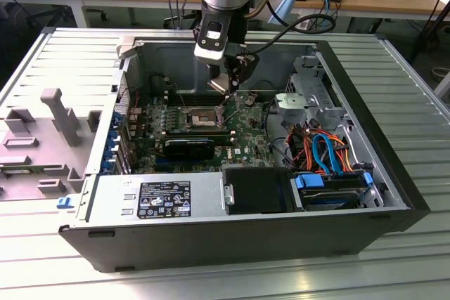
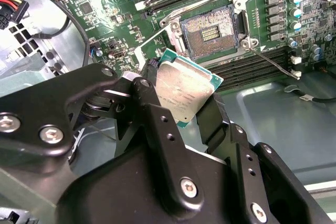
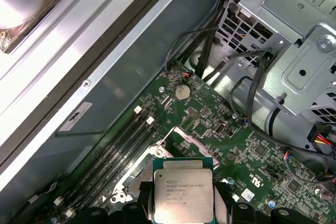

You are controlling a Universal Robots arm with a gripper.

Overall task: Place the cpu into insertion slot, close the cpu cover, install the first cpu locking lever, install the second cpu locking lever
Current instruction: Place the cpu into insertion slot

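My pincer [image 2: 181, 100] is clamped on the cpu [image 2: 185, 92]. Its black fingers [image 2: 152, 108] press two opposite edges, and the dull silver top faces both wrist views. I see the chip held clear above the green board [image 3: 247, 145] inside the open computer case [image 1: 246, 244], which lies on the slatted tabletop [image 1: 411, 68]. The insertion slot [image 2: 210, 30] sits uncovered with its dark centre exposed. In the exterior view the pincer hangs just beside the slot, toward the exterior view's right and the far wall.
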